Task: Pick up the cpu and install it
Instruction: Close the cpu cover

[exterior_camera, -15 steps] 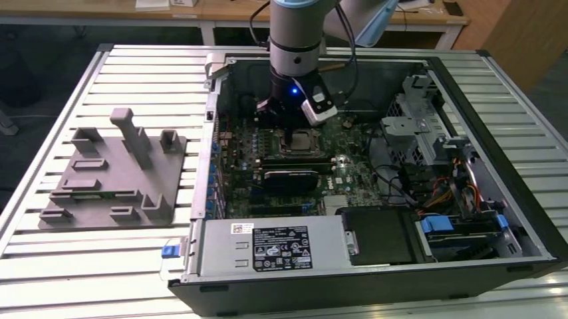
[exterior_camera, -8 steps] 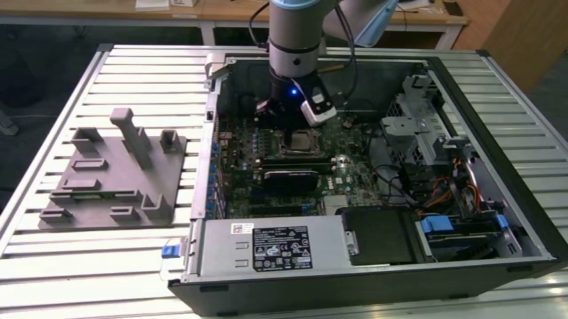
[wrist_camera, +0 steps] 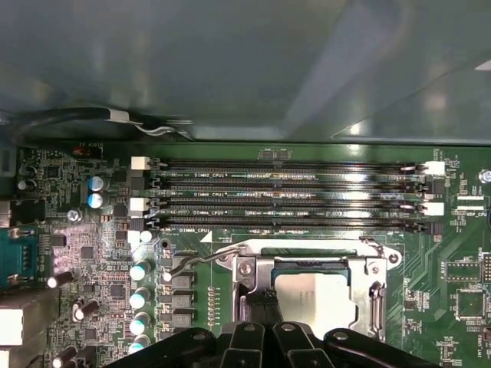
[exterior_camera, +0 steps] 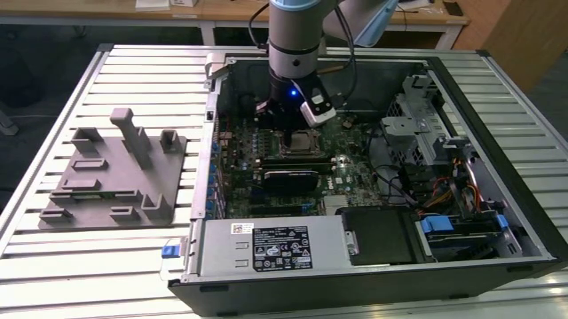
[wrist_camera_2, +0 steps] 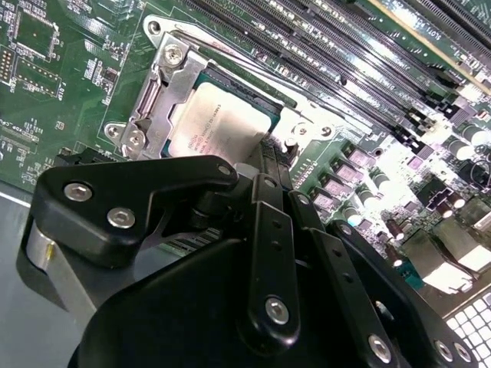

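My gripper (wrist_camera: pixel 259 300) hangs low inside the open computer case (exterior_camera: pixel 373 291), its two fingers pressed together, tips right at one edge of the cpu (wrist_camera: pixel 314 295). The cpu lies flat in the metal socket (wrist_camera: pixel 374 299) on the green motherboard (wrist_camera: pixel 84 253), just beside the long memory slots (wrist_camera: pixel 284 199). The grey fixture (exterior_camera: pixel 111 173) sits outside the case on the table (exterior_camera: pixel 133 73), well apart.

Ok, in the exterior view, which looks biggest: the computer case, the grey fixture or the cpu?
Largest to smallest:
1. computer case, clearly the biggest
2. grey fixture
3. cpu, a tiny square inside the case
The gaps are wide, so nearness to the camera doesn't change the order.
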Motion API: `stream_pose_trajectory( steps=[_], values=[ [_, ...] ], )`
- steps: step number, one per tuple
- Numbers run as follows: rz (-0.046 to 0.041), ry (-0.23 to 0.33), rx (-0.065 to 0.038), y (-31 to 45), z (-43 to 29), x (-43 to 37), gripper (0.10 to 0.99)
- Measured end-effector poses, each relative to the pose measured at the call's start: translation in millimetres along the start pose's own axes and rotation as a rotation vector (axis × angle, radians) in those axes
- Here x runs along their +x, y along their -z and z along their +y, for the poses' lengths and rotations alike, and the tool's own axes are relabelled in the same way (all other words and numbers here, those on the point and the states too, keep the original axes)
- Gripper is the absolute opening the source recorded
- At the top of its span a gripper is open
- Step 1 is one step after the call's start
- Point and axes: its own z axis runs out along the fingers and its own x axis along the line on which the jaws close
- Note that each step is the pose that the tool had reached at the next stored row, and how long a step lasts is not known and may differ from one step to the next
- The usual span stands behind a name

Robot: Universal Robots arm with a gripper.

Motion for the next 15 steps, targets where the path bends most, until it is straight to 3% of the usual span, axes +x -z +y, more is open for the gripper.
stream_pose_trajectory(
  steps=[15],
  values=[
    [0.0001, 0.000, 0.000, -1.8, 0.0, 1.0, 0.106]
  ],
)
